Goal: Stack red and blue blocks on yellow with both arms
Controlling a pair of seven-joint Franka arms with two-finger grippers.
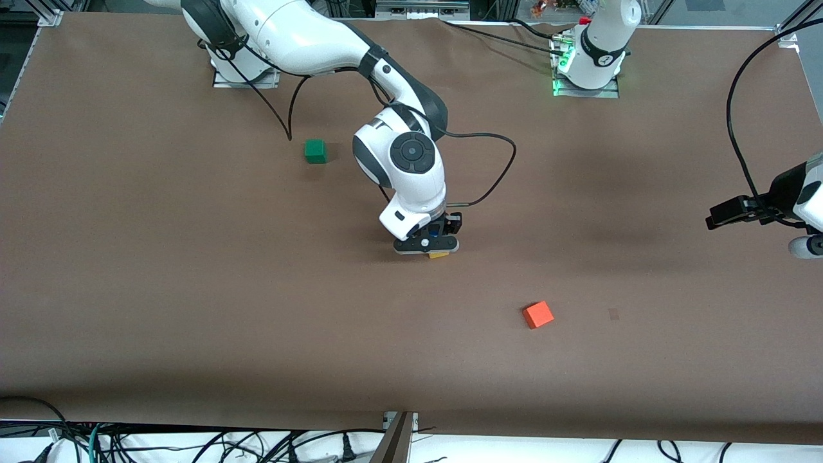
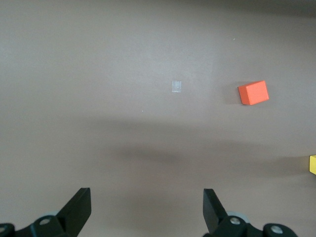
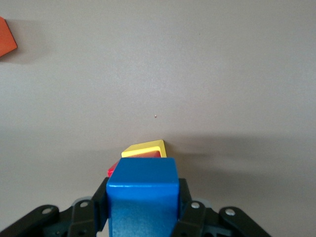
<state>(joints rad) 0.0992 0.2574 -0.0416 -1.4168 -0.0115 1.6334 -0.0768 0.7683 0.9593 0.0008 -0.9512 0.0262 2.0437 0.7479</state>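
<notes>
You have the brown table (image 1: 161, 270) under both arms. The right arm (image 1: 308, 38) reaches from its base down to the middle of the table, while the left arm (image 1: 800, 193) waits raised over its own end of the table.

The right gripper (image 3: 143, 212) sits low over the stack at mid-table, and its fingers are pinching the blue block (image 3: 143, 197) between them. In the right wrist view you see that block directly above the red block (image 3: 112, 170), of which only a sliver shows, and the yellow block (image 3: 145, 148) lies beneath both. In the front view only an edge of the yellow block (image 1: 439, 255) peeks out under the gripper. You cannot tell whether blue already touches red.

The left gripper (image 2: 145, 210) hangs over bare table with its fingers spread wide, holding nothing.

The orange cube (image 1: 538, 315) lies nearer the front camera than the stack, toward the left arm's end. The green cube (image 1: 315, 151) lies farther from the camera, toward the right arm's end.
</notes>
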